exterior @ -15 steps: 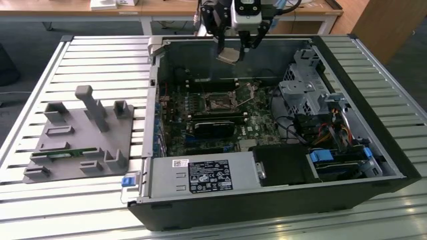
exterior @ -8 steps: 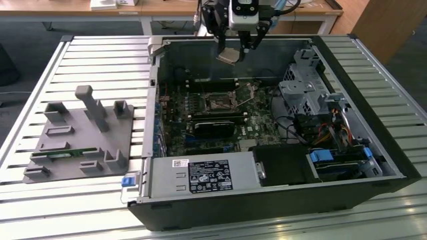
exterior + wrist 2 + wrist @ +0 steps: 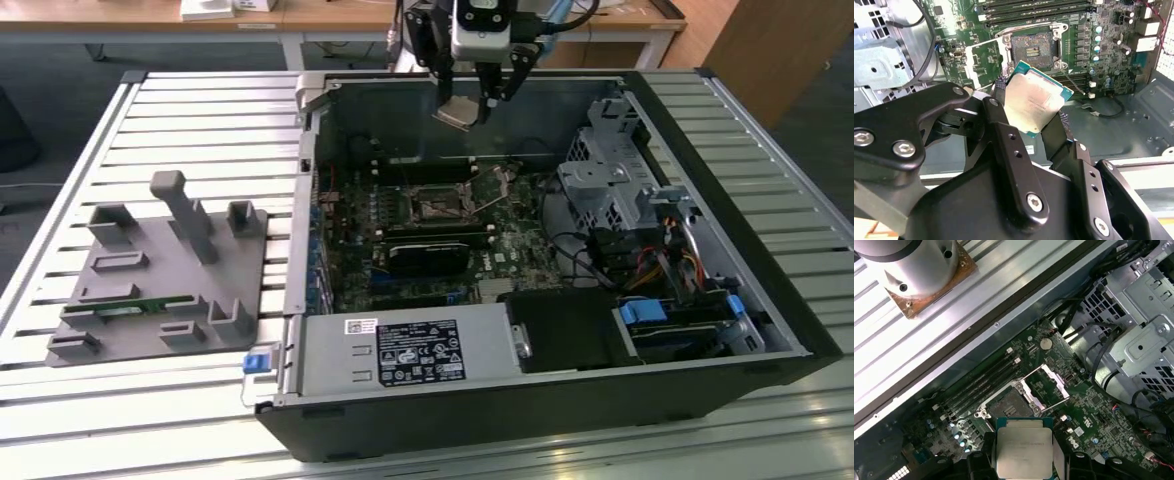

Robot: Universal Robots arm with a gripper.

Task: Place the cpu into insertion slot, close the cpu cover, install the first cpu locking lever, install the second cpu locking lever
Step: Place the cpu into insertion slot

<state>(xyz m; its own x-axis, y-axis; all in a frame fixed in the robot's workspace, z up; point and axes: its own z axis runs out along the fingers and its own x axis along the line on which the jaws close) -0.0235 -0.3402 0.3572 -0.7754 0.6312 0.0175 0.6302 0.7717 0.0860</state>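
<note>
The fingers (image 3: 1004, 135) of our one gripper (image 3: 1031, 107) are clamped on two opposite edges of the cpu (image 3: 1035, 102), a small square chip with a silvery-grey top. It sits tilted between them in the second wrist view.

In the exterior view the gripper (image 3: 477, 100) hangs with the chip (image 3: 458, 110) over the far end of an open computer case (image 3: 534, 420), well above the green motherboard (image 3: 354, 270). The insertion slot (image 3: 1006, 404), a dark square socket on that board, lies empty beneath the chip in both wrist views. The cpu cover (image 3: 1046, 385), a thin metal frame with an open centre, stands swung up beside the socket.

We judge the task to be in its first step: the chip is in the grip and over the board, but not yet seated. Seating it, closing the cover and fastening both locking levers all remain. The levers are too thin for us to place with confidence.
</note>
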